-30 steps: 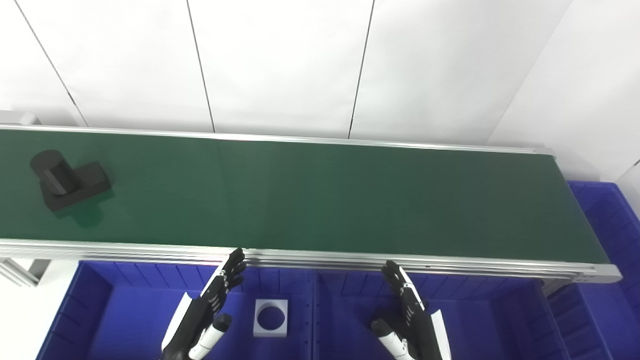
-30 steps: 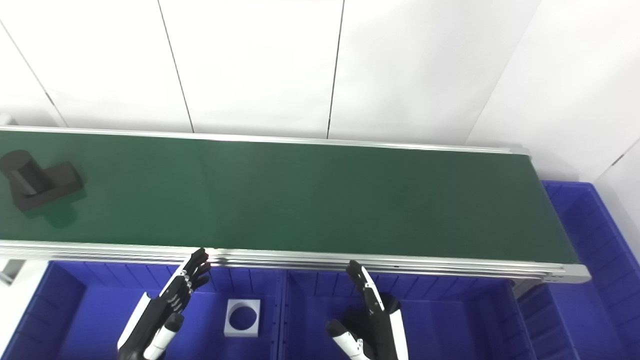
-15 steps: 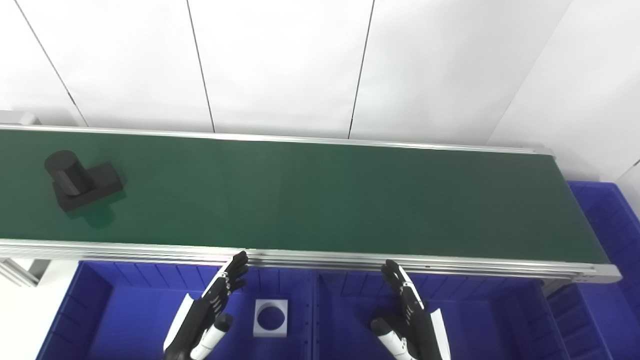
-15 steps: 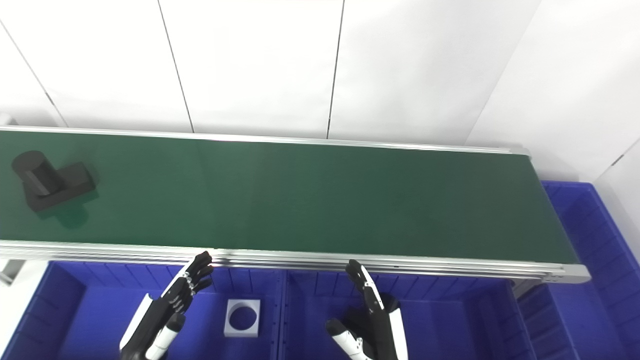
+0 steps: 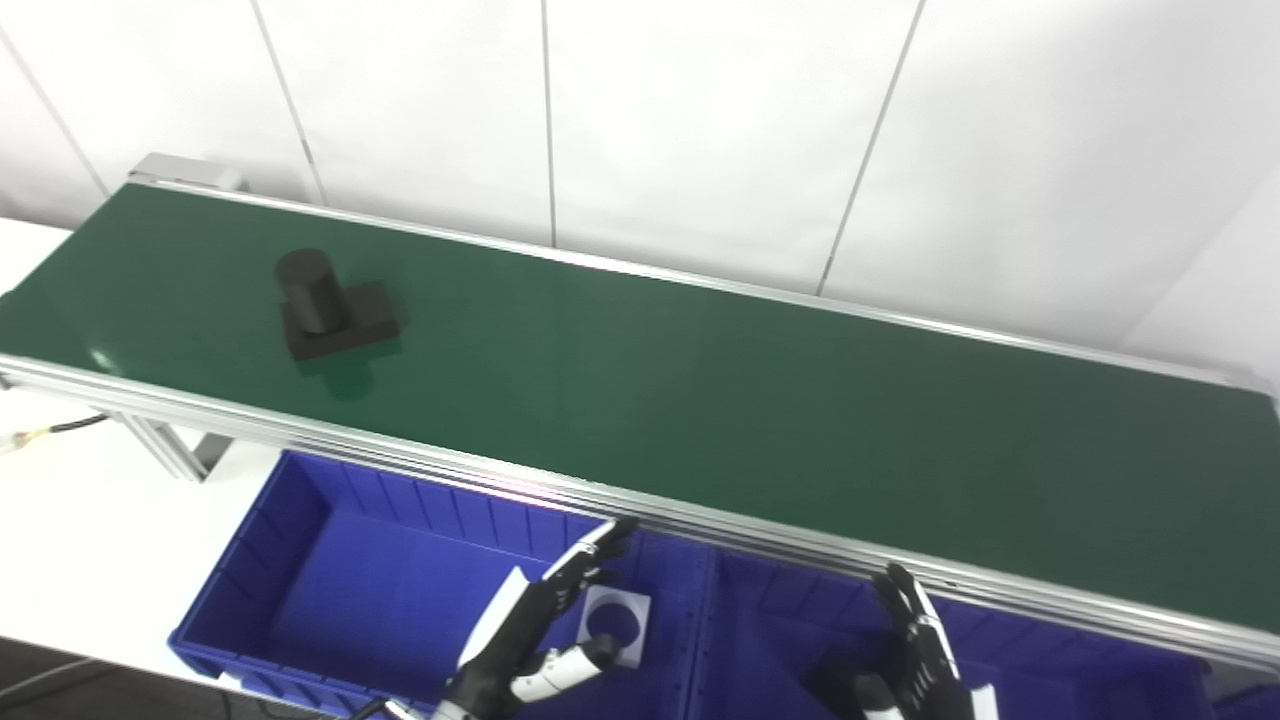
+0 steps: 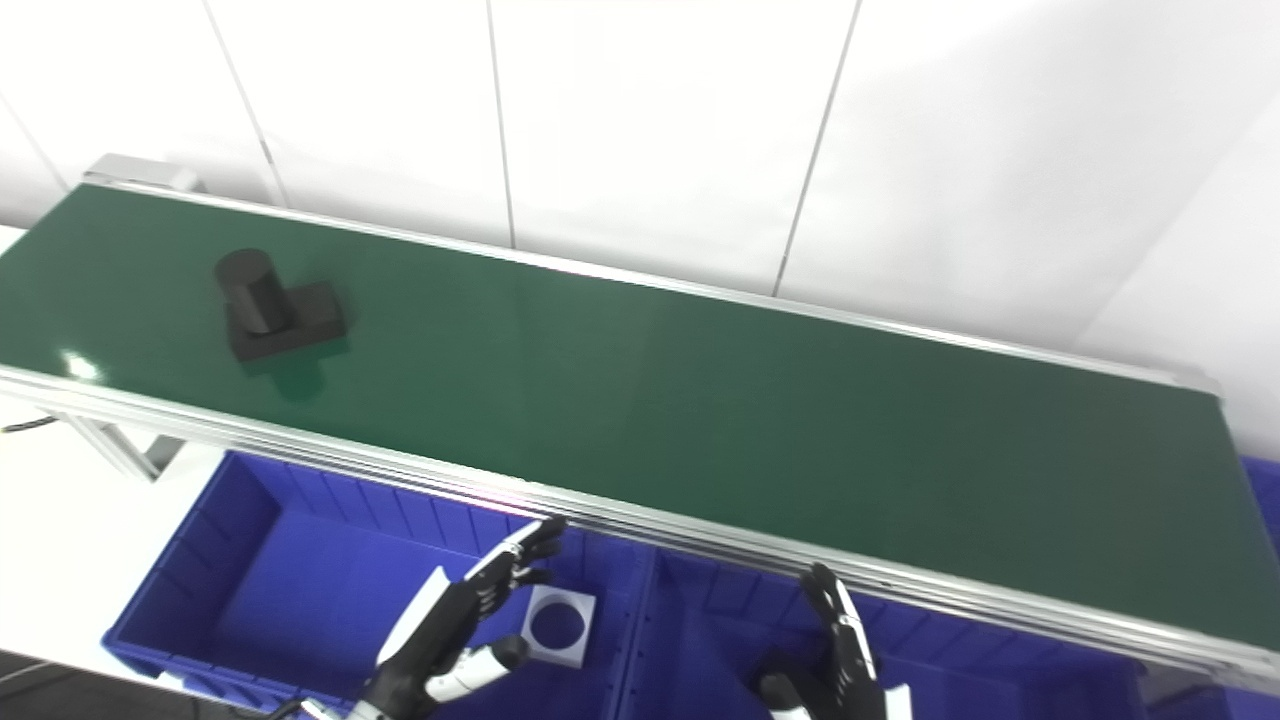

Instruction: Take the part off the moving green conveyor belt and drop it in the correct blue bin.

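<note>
Near side of the green conveyor belt [image 5: 700, 400]: left hand [image 5: 535, 625] and right hand [image 5: 915, 655] hover spread and empty over the blue bins [image 5: 330, 590], as before. Head has swung left; black part [image 5: 325, 315] rides the belt's far-left stretch, closer than a second ago — pick not yet due.

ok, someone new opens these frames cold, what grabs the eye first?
The long green conveyor belt running slantwise across the view, with a lone black part, a cylinder standing on a flat block, near its left end. Below the belt's near rail sit blue bins; the left one holds a white square piece with a round hole. The left hand and right hand hover open over the bins, holding nothing.
</note>
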